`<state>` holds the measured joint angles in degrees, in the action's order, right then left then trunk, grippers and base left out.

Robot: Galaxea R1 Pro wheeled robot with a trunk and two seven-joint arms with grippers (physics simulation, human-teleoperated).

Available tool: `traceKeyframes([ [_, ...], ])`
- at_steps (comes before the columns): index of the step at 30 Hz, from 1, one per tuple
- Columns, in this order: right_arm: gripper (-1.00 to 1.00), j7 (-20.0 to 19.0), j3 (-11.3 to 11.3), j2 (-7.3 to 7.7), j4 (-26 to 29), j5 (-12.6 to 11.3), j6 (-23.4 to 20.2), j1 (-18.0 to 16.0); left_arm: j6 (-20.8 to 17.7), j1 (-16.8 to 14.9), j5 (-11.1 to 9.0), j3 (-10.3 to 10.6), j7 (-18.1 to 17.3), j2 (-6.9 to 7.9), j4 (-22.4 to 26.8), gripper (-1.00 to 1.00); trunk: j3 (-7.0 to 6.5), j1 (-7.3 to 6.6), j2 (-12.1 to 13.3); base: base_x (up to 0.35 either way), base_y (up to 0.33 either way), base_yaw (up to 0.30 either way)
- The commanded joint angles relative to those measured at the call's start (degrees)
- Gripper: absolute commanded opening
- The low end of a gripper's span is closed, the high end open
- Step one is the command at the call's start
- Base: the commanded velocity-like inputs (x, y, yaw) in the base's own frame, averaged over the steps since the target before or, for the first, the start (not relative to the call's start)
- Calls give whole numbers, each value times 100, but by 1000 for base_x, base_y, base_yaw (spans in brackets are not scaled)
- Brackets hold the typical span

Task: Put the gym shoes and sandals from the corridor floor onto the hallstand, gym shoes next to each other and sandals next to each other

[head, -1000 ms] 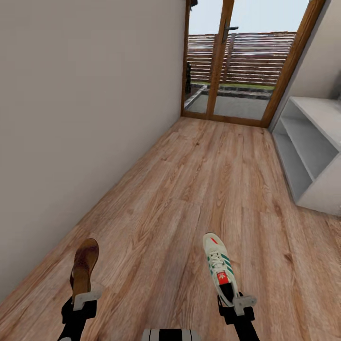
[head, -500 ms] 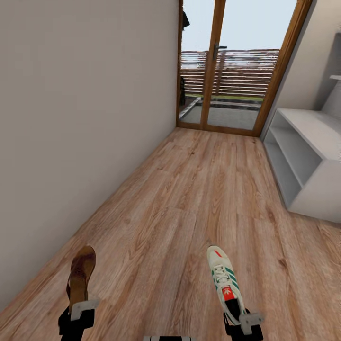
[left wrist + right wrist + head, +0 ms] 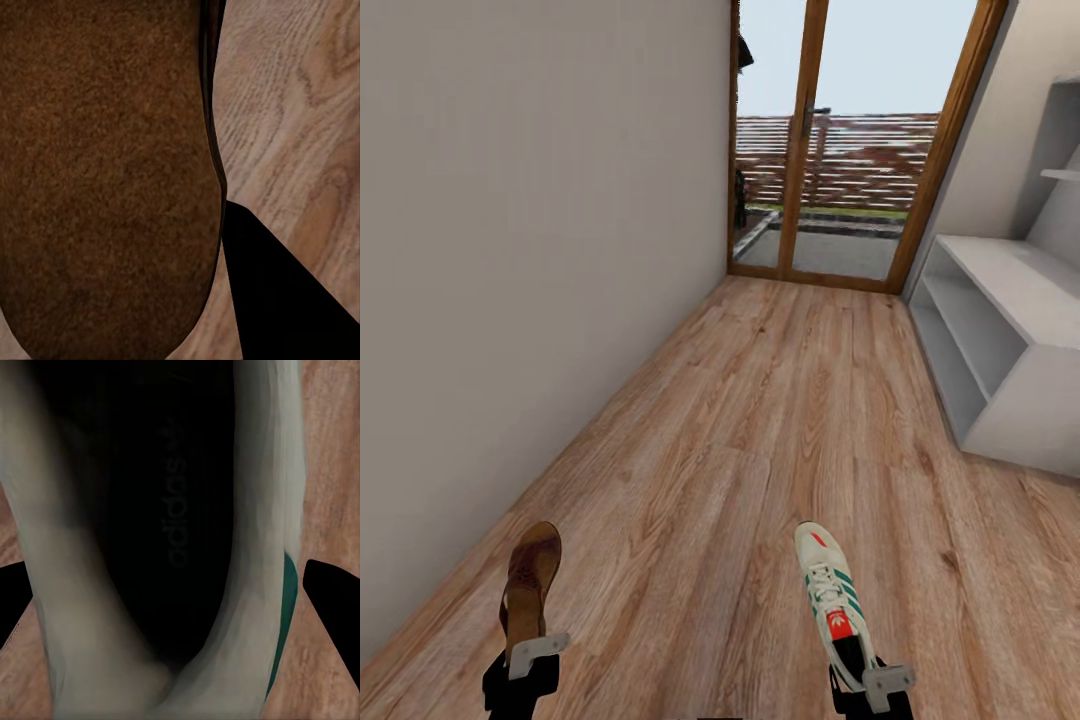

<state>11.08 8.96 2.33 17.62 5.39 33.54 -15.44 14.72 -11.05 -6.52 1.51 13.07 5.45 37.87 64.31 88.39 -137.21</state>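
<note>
Each arm carries one piece of footwear by the heel end, toe pointing forward down the corridor, which looks like a carrying posture: held out ahead and apart, neither item brushes the other or the wood-plank floor (image 3: 760, 400) while the robot faces along the hallway. The left gripper (image 3: 532, 652) is clenched on a brown sandal (image 3: 530, 585), its grey fingertip plate showing at the sandal's heel; in the left wrist view the sandal's grainy dark-brown surface (image 3: 105, 172) sits close against the camera, with floor planks beyond it. The right gripper (image 3: 875, 680) is closed on a gym shoe (image 3: 828, 600), seemingly pinching the heel collar (the right wrist view looks straight down into the dark opening of the shoe (image 3: 172, 510), a finger tip on either side).

The sandal is slim and long, a warm brown with a slightly lighter edge. The gym shoe is off-white with green side stripes, white laces and a red-orange tongue label and toe mark.

The hallstand (image 3: 1000, 350), a light-grey unit with a bench top and open lower shelves, stands against the right-hand wall, well ahead of both held items. A glazed wooden door (image 3: 830, 150) closes the corridor's far end. Judging by this, both items are in transit and the rack has yet to be approached.
</note>
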Motion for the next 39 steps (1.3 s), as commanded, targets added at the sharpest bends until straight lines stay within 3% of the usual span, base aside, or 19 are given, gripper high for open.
traceKeyframes([
  [1, -100, 59, 18, -5, -2, 52, 2, -3, 20, -2, -42, 16, 6, 2, -1, -100, 4, -1, -2, 0, 0, -2],
  [13, -100, 61, 12, -29, -7, 23, 3, -3, 30, -2, -42, 17, 0, 0, -140, -100, 4, -1, -2, 0, 0, -47],
  [15, -100, 61, 11, -30, -5, -139, 3, -3, 30, -2, -42, 17, 1, 0, -148, -100, 4, -1, -2, 0, 0, -249],
  [18, -100, 55, 16, -30, -7, -578, -3, -3, 31, -2, -42, 16, -4, 0, -155, -100, 4, -1, -2, 0, 0, -283],
  [22, -100, 53, 23, -30, -11, -852, -5, -3, 31, -2, -42, 16, -5, 0, -157, -100, 4, -1, -2, 0, 0, -295],
  [29, -100, 53, 32, -30, -21, -947, -6, -3, 31, -2, -42, 16, -6, 1, -158, -100, 4, -1, -2, 64, 0, -299],
  [39, -100, 26, 42, -16, -20, -931, -3, -3, 31, -2, -42, 16, -6, 0, -158, -100, 4, -1, -2, 294, 0, -221],
])
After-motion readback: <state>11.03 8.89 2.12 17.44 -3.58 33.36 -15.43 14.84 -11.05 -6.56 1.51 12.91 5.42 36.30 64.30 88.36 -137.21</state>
